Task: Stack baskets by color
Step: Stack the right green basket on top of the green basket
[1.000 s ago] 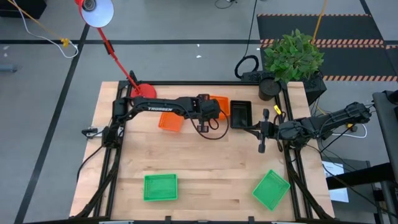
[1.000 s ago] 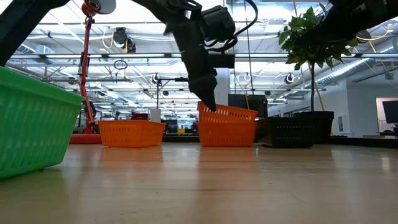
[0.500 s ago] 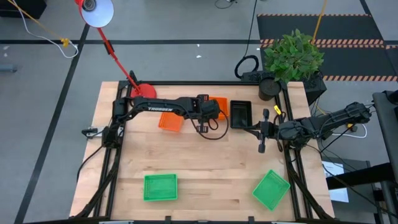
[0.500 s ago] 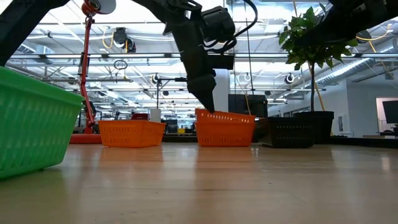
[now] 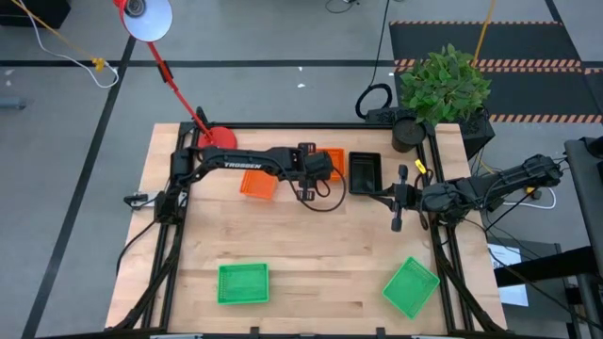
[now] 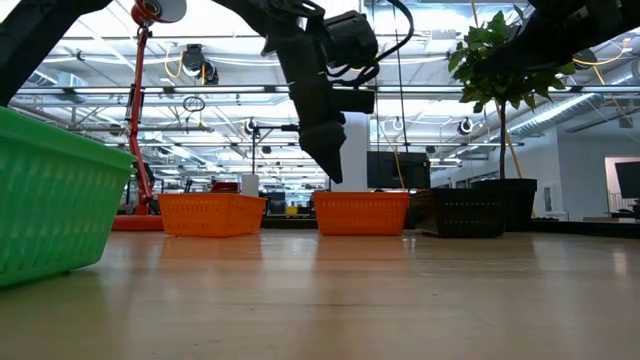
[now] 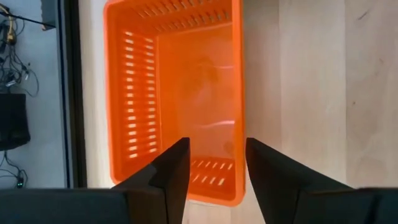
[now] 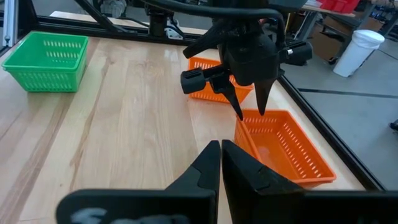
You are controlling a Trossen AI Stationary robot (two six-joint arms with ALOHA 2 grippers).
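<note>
Two orange baskets (image 5: 257, 183) (image 5: 332, 161), slotted sides; one black basket (image 5: 365, 172); two green baskets (image 5: 243, 282) (image 5: 411, 286), mesh pattern. Counter (image 5: 311, 245) pale wood grain. Lamp (image 5: 149, 19) red with white shade. Pincers dark (image 5: 312, 170) (image 5: 397, 222).

Bright, even light falls from overhead; in the low view the ceiling fixtures (image 6: 190, 60) glare white behind my left arm, which shows as a dark silhouette. The near green basket (image 6: 55, 200) there is soft and out of focus. The counter (image 6: 400, 300) shines with pale reflections. In my left wrist view a glossy highlight sits on the floor of the orange basket (image 7: 211, 81). Shadows under my arms are faint.
</note>
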